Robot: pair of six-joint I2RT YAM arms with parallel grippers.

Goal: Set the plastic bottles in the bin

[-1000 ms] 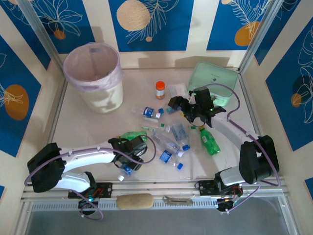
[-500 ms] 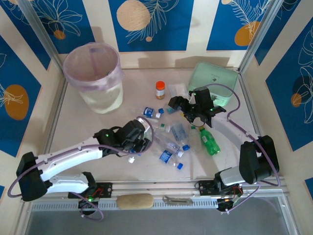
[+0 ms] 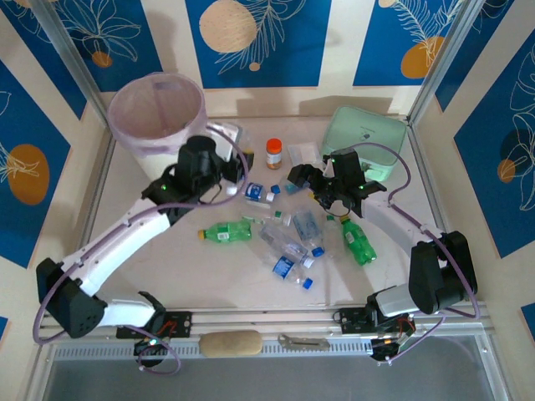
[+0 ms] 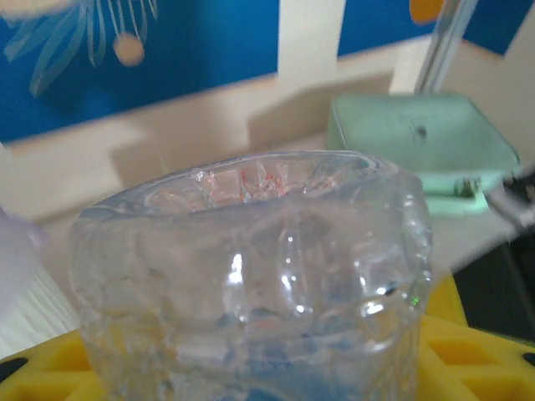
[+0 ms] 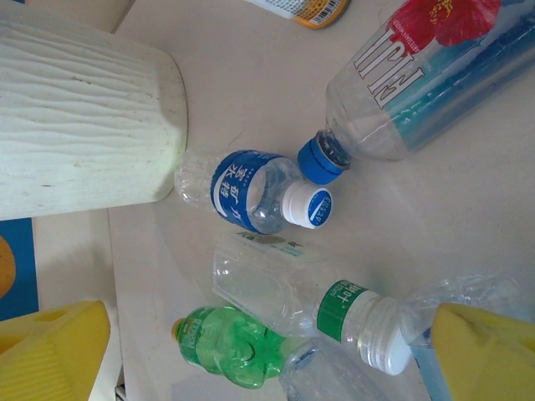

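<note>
nearest you, several small clear and green plastic bottles (image 3: 288, 246) lie loose mid-table, so most of the job remains; your right gripper (image 3: 311, 189) hangs wide open above them. farther back, your left gripper (image 3: 224, 146) clamps a crumpled clear bottle (image 4: 251, 267) beside the rim of the tall white pink-lined bin (image 3: 125, 134), seemingly not over it yet, with bare table (image 3: 209, 276) below.

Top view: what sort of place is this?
Probably a robot test cell, not a home: two arms bolted to a table, blue printed panels around, staged bottles and bin.
</note>
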